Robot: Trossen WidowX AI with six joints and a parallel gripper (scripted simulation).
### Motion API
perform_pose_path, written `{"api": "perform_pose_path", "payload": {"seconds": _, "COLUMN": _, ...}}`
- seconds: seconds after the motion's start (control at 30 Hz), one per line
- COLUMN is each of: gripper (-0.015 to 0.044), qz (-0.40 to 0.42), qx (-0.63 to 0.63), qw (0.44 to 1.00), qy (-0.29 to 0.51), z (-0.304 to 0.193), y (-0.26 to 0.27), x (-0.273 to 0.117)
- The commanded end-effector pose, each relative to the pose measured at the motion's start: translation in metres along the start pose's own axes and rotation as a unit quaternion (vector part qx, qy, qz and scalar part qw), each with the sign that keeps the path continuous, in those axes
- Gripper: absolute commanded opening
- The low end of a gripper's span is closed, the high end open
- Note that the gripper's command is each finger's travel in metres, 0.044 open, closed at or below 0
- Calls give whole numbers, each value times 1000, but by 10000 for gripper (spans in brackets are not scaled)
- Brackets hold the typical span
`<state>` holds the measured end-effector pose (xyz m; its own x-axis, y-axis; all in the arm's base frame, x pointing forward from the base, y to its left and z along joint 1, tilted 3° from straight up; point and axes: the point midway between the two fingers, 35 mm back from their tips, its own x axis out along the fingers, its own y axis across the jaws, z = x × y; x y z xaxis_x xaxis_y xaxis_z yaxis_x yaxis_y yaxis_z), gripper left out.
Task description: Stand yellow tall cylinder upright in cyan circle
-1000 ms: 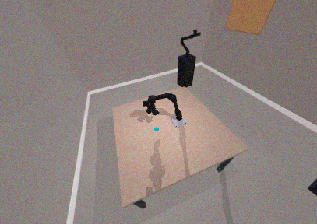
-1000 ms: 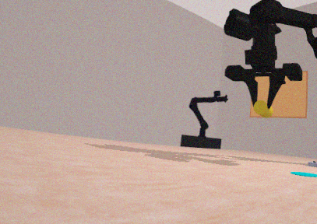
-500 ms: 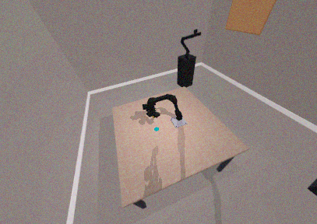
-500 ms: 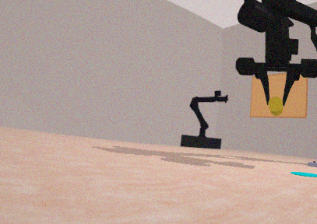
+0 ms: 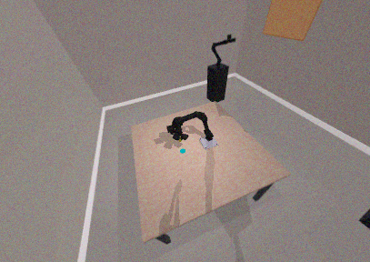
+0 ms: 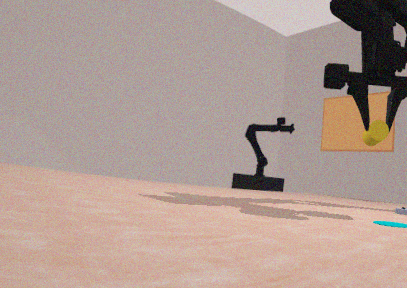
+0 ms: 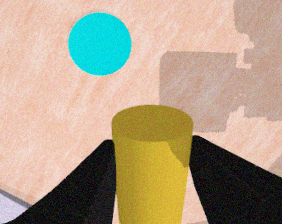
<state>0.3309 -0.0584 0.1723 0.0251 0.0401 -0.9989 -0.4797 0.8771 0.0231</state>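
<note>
The yellow tall cylinder [image 6: 378, 131] [image 7: 151, 175] is held in the air over the table, with a round end face turned toward the exterior camera and its long axis looking far from upright. Only a speck of it shows in the top view. My gripper [image 7: 152, 147] is shut on it, one black finger on each side. The cyan circle [image 5: 183, 151] [image 6: 393, 224] [image 7: 99, 44] lies flat on the table, nothing on it. In the wrist view it is up and left of the cylinder; in the exterior view it is well below it.
The wooden table [image 5: 166, 196] [image 6: 123, 250] carries my arm's pale base plate [image 5: 209, 144] [image 7: 6, 207]. Arm shadows fall on the table. A black pedestal [image 5: 217, 82] [image 6: 258, 182] with a thin jointed arm stands beyond the table. An orange panel [image 5: 292, 20] [image 6: 340, 137] is on the wall.
</note>
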Motion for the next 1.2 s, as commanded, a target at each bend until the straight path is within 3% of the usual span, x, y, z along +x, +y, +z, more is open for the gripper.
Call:
{"api": "perform_pose_path", "payload": {"seconds": 0.0, "gripper": 105, "qz": 1, "qx": -24, "qw": 1000, "qy": -3, "z": 8, "y": 9, "x": -2}}
{"api": "perform_pose_path", "payload": {"seconds": 0.33, "gripper": 105, "qz": 3, "qx": -76, "qw": 997, "qy": -4, "z": 25, "y": 32, "x": -4}}
{"api": "perform_pose_path", "payload": {"seconds": 1.17, "gripper": 105, "qz": 7, "qx": -31, "qw": 996, "qy": -89, "z": 43, "y": 18, "x": 12}}
